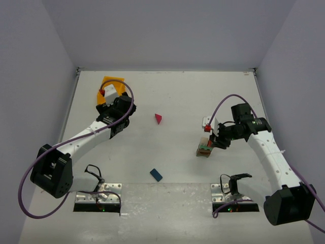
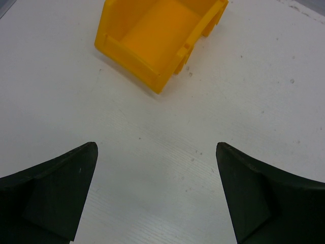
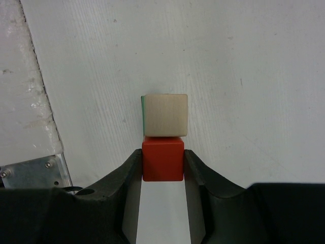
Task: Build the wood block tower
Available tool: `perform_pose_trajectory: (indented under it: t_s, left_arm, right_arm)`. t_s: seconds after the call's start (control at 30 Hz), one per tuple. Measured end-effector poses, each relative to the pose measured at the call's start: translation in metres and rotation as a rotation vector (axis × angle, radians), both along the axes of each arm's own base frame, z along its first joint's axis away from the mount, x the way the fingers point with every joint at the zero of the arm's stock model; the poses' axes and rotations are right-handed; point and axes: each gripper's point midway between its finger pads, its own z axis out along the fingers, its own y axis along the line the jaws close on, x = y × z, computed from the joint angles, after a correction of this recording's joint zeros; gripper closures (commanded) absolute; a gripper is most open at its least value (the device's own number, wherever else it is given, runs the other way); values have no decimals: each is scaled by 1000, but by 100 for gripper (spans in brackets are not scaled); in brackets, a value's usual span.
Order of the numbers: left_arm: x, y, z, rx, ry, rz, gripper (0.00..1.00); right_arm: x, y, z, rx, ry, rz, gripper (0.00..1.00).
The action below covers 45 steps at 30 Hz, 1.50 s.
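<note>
Right wrist view: the right claw [image 3: 163, 155] is clenched on a red cube [image 3: 162, 163], with one dark finger pressed flat to each side of it. A cream block [image 3: 164, 115] touches the cube's 12 o'clock edge, and a sliver of green shows down the block's 9 o'clock side. What lies under these two pieces is hidden, so how they stack cannot be told from here. A metal plate [image 3: 35, 170] is cut off by the claw's body at 8 o'clock.

Left wrist view: the left claw [image 2: 155, 152] is released, its two black fingers [image 2: 56, 193] spread wide above the white table. A yellow-orange bin [image 2: 152, 38] sits at 12 o'clock, well beyond the fingertips, its far end cropped by the frame.

Top external view: on the white table [image 1: 167, 96], the tower [image 1: 204, 149] stands toward 4 o'clock from the middle. It is a short stack with brownish, green and red faces, too small here to separate layer by layer. The right arm's wrist sits against the tower's 2 o'clock side and covers the fingers. A magenta prism [image 1: 159, 118] lies alone near the middle. A blue block [image 1: 156, 175] lies flat at 6 o'clock from the prism. Both are well apart from the tower. At 11 o'clock the left wrist overlaps the bin's near edge
</note>
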Motion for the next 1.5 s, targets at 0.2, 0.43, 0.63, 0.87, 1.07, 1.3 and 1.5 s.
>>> perform_pose_trajectory:
  t_s: [0.2,0.43,0.63,0.87,1.07,1.3,1.5]
  left_arm:
    - [0,0,0,0,0,0,0]
    - [0,0,0,0,1,0,0]
    - [0,0,0,0,1,-1,0]
    - [0,0,0,3,2,-5,0]
    - [1,-1,2,2,-2,-6,0]
    - [1,-1,2,2,-2,-6,0]
    - [1,-2,2,0,-1,-9,0]
  right_arm:
    - [1,0,0,1,-2,0,64]
    - [3,1,1,4,-9,-7,64]
    - [5,1,2,7,-15,-11,64]
    - [5,1,2,7,-14,-11,61]
    - [5,1,1,8,-13,-10,60]
    - [4,2,1,12,-12,-8,60]
    - [4,2,1,13,-11,-8,30]
